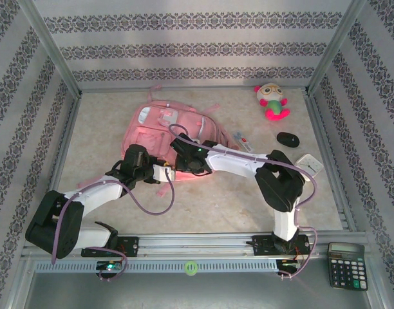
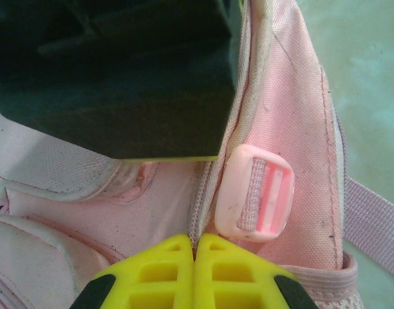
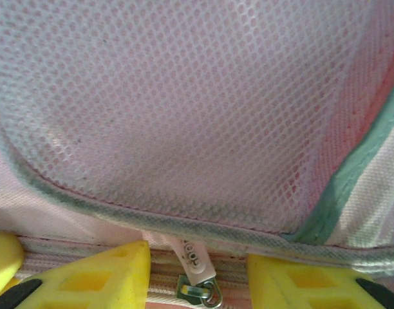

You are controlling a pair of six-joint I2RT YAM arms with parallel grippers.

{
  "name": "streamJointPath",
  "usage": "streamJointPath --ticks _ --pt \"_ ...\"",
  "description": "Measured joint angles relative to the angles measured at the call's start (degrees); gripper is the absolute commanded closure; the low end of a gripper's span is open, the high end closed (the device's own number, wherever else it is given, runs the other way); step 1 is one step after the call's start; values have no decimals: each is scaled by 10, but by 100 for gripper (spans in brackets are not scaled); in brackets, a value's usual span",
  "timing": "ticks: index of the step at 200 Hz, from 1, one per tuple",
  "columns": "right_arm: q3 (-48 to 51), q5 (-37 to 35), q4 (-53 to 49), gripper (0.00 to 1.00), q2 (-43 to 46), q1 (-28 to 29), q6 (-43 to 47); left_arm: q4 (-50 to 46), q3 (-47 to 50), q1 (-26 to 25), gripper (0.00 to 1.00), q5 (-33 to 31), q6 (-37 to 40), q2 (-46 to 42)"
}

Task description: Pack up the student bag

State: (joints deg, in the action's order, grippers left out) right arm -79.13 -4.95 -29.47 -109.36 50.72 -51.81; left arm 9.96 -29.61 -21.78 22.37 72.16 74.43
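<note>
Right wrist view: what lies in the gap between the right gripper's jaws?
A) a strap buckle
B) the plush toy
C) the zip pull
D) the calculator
C: the zip pull of the student bag sits between the open jaws of the right gripper.

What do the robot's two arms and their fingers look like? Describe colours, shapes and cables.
Both the left arm and the right arm have white shells with black joints, and each is trailed by a looping purple cable. The left fingers and right fingers are yellow blocks with rectangular cut-outs and black bases.
</note>
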Motion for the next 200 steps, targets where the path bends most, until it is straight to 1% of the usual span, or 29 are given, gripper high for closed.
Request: streamJointPath --ticks 10,25,39,52,81,91,103,112,115,129,146,168,200 --pt "-17 -9 -20 68 -8 2 7 0 0 0 100 0 -2 -1" --pt "-35 -32 -43 75 -14 6 12 0 0 0 100 0 -2 -3" --pt "-38 -60 -61 79 -13 11 14 0 0 0 100 0 -3 -7" --pt "-38 -78 -69 81 -12 12 14 0 0 -2 100 0 -3 -8" --pt "-28 -95 -73 81 1 12 12 6 0 -4 100 2 -4 -8" --pt "-25 -96 -70 77 3 11 12 8 0 -4 100 2 -4 -8" --pt "-14 -94 -60 68 6 10 10 8 0 -4 100 2 -4 -8" --pt "-4 -89 -50 68 7 7 7 8 0 -4 100 2 -4 -8" --pt "-1 -87 -46 69 7 5 7 8 0 -4 100 2 -4 -8" --pt "9 -75 -31 81 7 0 2 8 0 -4 100 2 -4 -8" --pt "11 -72 -27 89 7 -4 -5 8 0 -4 100 0 -4 -8" --pt "32 -76 -6 94 22 -3 -9 8 0 -4 100 -2 -4 -8" --pt "96 -90 31 97 87 -7 -16 7 0 -7 100 -10 -6 -9"
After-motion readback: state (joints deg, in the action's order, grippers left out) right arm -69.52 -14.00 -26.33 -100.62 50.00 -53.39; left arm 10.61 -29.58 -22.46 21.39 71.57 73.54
